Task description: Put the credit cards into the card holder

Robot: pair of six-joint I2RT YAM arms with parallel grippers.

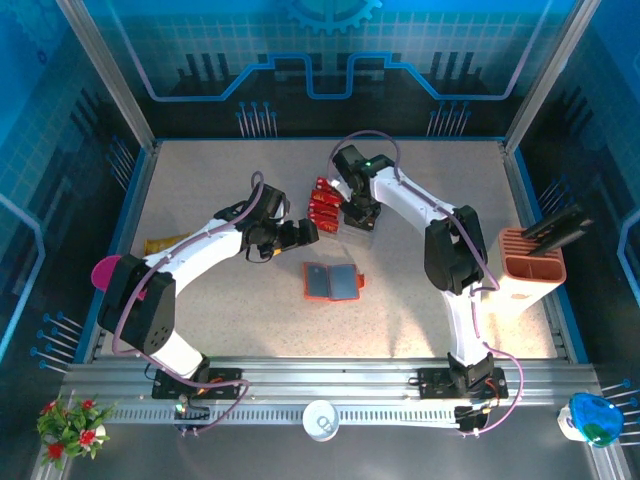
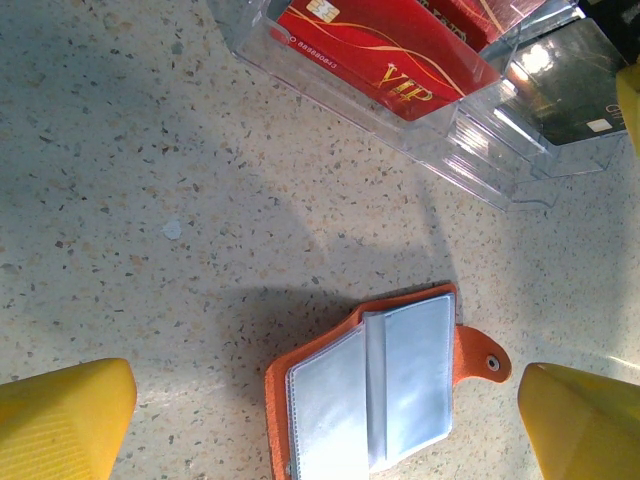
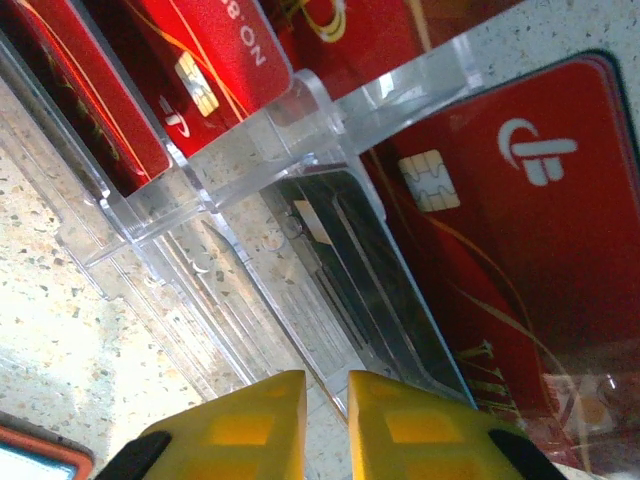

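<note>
Fingers (image 3: 250,425) of our right gripper (image 3: 327,390) nearly meet at bottom centre, grip unclear, just below a dark credit card (image 3: 360,270) in the clear tray (image 3: 330,130) of red cards (image 3: 540,250); our wide-open, empty left gripper (image 2: 325,400) straddles the card holder (image 2: 400,370).

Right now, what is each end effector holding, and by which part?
Left end effector: open, empty. Right end effector: nearly closed by the dark card; grip cannot be told.

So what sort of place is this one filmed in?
Probably a staged robot test booth: left arm and right arm bolted to a metal rail, a speckled table, and framed walls printed with blue circuit graphics.
</note>
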